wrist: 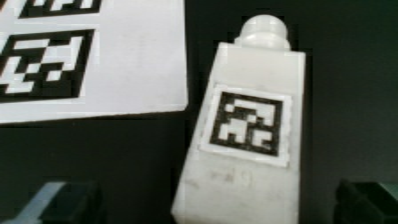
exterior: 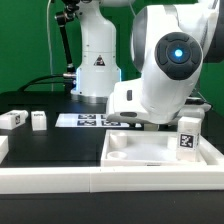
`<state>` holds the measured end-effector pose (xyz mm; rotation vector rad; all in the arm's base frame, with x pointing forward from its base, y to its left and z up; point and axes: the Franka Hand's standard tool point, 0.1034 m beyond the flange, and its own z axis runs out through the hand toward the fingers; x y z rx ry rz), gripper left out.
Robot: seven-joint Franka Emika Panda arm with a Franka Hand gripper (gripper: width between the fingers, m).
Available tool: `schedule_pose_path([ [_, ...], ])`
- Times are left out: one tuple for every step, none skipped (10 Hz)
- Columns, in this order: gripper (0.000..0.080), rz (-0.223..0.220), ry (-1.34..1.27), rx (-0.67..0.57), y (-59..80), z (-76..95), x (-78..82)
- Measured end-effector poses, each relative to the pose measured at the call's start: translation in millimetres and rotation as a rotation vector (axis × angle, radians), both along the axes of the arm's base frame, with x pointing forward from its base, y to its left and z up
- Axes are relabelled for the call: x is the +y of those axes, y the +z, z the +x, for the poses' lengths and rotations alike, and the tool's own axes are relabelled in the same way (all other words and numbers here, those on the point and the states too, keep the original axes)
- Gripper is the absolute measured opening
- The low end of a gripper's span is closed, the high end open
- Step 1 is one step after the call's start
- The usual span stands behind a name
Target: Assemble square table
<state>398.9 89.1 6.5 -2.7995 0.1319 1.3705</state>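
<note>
Your fingers (wrist: 54, 200) are open, one on each side of the white leg (wrist: 240, 130), which lies flat on the black surface (wrist: 347, 90) just beside the marker board (wrist: 107, 80). Centre the leg between them and descend square before closing, so neither tip catches the marker board

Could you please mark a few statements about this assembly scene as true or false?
1. A leg lies beside the marker board. True.
2. The gripper is shut on that leg. False: its fingers stand apart, one on either side of the leg.
3. Two other legs sit at the exterior view's left. True.
4. The tabletop rests on the marker board. False: it lies apart from it.
</note>
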Motion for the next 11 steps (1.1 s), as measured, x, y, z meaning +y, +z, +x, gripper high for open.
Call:
schedule_pose_path([
  [0.0533, -0.001, -0.001, 0.001, -0.4, -0.7, -0.2],
  [0.0533, -0.002, -0.001, 0.002, -0.6, -0.9, -0.3],
  [0.0389, -0.002, -0.002, 0.000, -0.9, -0.8, -0.6],
  [0.0318, -0.002, -0.003, 0.001, -0.8, -0.7, -1.0],
  [0.0318, -0.002, -0.004, 0.001, -0.8, -0.7, -1.3],
  [0.0318, -0.002, -0.004, 0.001, -0.8, -0.6, -1.3],
  [0.0318, -0.002, -0.004, 0.001, -0.8, -0.6, -1.4],
  [0.0318, -0.002, -0.004, 0.000, -0.6, -0.1, -2.0],
  [0.0318, 0.000, 0.000, -0.004, 1.2, 2.1, -4.0],
  [0.0318, 0.008, 0.003, -0.012, 5.9, 6.0, -6.1],
  [0.0320, 0.022, 0.008, -0.017, 14.0, 10.4, -9.4],
])
